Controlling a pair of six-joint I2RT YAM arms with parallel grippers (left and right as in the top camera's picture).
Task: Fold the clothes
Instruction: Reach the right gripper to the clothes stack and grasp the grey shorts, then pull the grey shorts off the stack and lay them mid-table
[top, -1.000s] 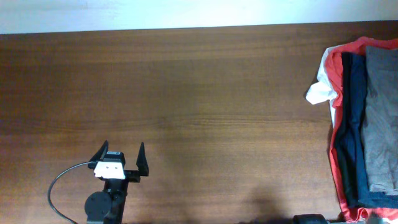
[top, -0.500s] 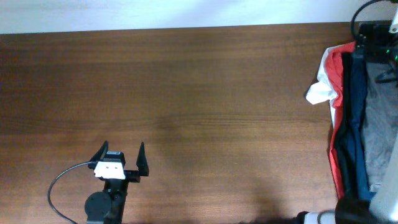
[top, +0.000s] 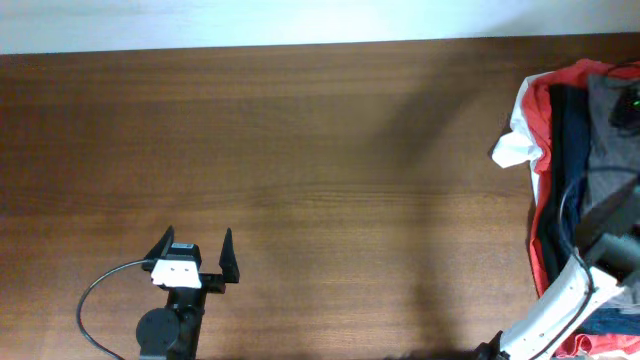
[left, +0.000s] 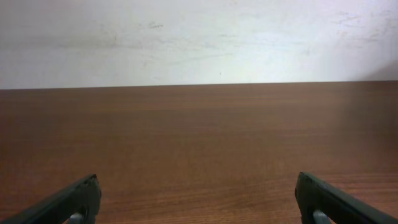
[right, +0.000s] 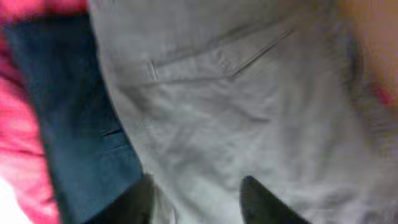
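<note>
Left gripper (top: 198, 241): tapered black fingers (top: 229, 256), white wrist block (top: 178, 270), looped black cable (top: 88, 290). Right arm (top: 555, 305): white link, dark joint.

Even bright light — right-wrist view blurred, overhead sharp.

Brown wooden table (top: 300, 150); a red garment (top: 537, 105) and a white cloth (top: 510, 150) lie at its right edge; a black cable (top: 84, 305) loops near the near-left corner.
</note>
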